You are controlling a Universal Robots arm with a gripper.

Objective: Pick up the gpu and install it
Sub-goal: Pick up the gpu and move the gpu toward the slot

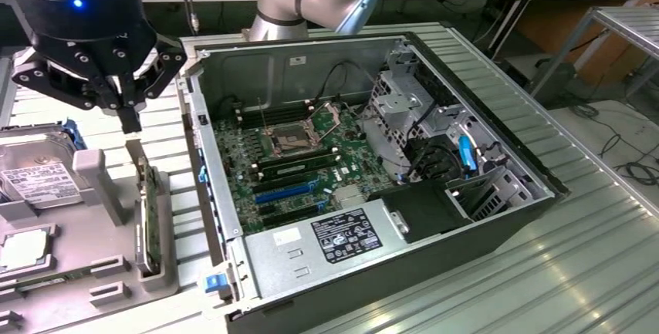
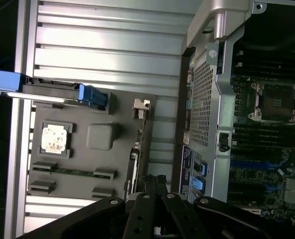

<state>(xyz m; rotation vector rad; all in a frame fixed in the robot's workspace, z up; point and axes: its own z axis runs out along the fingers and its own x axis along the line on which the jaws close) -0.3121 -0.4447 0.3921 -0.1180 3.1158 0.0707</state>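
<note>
The gpu [image 1: 147, 210] stands on edge in a slot along the side of the tray [image 1: 98, 195] that is nearest the case [image 1: 288, 64]. The gripper [image 1: 130, 124] hangs just above one end of the card, its fingers pressed together and holding nothing. I cannot tell whether the tips touch the card.

The wrist view looks down on the tray's cpu [image 2: 54, 138] and memory stick [image 2: 72, 171], and there the gpu [image 2: 136, 154] is a thin edge partly behind the gripper [image 2: 154, 180]. In the exterior view the frame edge cuts off the tray.
</note>
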